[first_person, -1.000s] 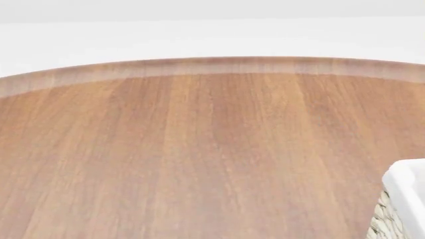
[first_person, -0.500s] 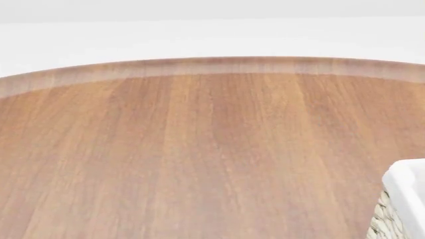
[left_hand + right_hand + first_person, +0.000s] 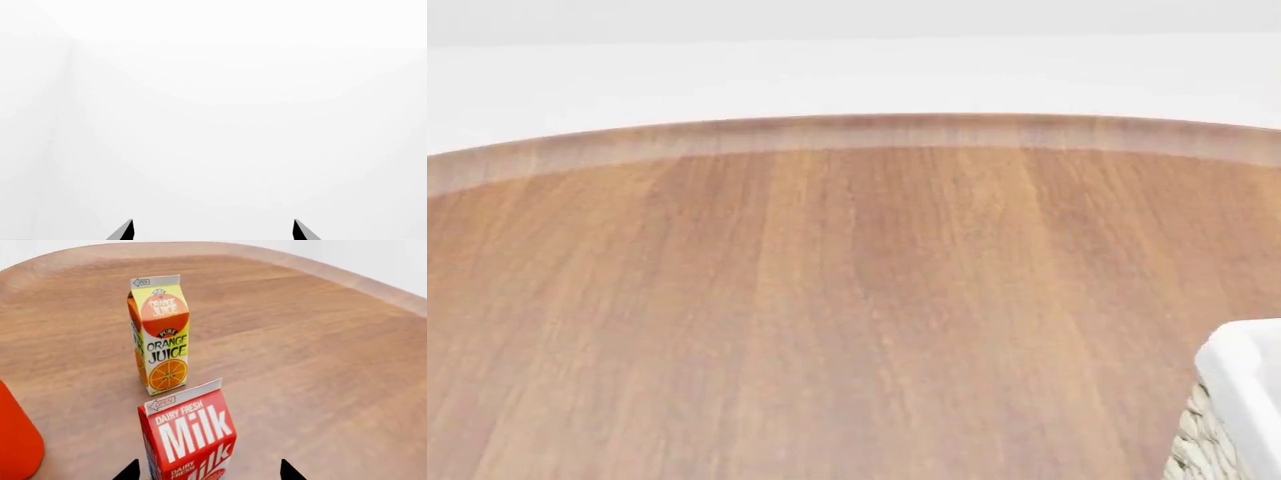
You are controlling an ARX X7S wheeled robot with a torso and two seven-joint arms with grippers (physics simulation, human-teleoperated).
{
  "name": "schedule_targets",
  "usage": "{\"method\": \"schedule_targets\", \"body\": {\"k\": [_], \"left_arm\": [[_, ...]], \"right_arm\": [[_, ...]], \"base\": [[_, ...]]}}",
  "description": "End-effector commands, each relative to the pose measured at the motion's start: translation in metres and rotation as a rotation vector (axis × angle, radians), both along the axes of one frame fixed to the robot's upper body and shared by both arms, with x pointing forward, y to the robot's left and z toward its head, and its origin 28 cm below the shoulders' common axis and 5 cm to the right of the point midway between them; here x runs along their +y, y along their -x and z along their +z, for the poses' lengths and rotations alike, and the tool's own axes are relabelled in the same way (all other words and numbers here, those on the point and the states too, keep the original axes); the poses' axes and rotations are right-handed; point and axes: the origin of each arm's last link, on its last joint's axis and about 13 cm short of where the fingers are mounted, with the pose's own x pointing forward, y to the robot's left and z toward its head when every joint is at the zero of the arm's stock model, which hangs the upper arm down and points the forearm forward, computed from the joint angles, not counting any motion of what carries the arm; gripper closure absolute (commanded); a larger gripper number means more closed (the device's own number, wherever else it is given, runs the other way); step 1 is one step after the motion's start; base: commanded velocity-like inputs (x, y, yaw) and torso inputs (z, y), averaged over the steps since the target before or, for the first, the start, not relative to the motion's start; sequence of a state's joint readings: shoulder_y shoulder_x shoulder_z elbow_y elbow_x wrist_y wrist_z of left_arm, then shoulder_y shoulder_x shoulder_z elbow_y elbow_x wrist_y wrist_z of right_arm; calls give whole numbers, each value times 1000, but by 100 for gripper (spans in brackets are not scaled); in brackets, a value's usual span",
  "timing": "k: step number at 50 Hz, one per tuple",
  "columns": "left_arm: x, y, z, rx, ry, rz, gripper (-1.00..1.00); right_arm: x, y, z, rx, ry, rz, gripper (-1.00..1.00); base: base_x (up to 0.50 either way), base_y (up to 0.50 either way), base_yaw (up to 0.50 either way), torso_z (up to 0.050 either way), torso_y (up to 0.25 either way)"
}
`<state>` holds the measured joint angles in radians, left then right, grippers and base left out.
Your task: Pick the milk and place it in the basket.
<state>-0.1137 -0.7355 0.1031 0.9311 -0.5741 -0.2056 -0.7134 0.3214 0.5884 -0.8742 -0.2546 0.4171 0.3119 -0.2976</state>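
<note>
The milk (image 3: pixel 189 440) stands upright on the counter (image 3: pixel 320 370), directly ahead of my right claw (image 3: pixel 208 471) in the right wrist view. The two fingertips show spread wide, one to each side of the carton, with nothing pinched between them.

I judge the carton light and fairly stiff: flat, smooth printed walls that may slip under a weak squeeze and dent under a hard one. The flat side walls below the gable are where I would take hold, not the sloped top.

The orange juice (image 3: pixel 160 340) carton stands upright beyond the milk, apart from it. A rounded orange-red object (image 3: pixel 17 440) sits at the frame edge; I cannot identify it.

In the head view only a corner of the basket (image 3: pixel 1244 400) shows, white liner over woven wall. Its contents are not visible.

The left claw (image 3: pixel 212 231) faces blank white, fingertips spread, holding nothing.
</note>
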Motion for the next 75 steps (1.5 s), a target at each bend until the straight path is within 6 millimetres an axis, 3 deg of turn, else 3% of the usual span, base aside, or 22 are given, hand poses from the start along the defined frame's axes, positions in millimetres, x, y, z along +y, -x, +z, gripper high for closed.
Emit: {"method": "schedule_targets", "body": {"k": [1,75], "left_arm": [[2,-1,1,-19,1,6,-100],[0,-2,0,-15,-2,-5,-100]], "right_arm": [[9,-11,1,-7,-7,25,-100],[35,-30,-33,67,41,70,-100]], "base": [[0,0,0,0,0],[0,0,0,0,0]]}}
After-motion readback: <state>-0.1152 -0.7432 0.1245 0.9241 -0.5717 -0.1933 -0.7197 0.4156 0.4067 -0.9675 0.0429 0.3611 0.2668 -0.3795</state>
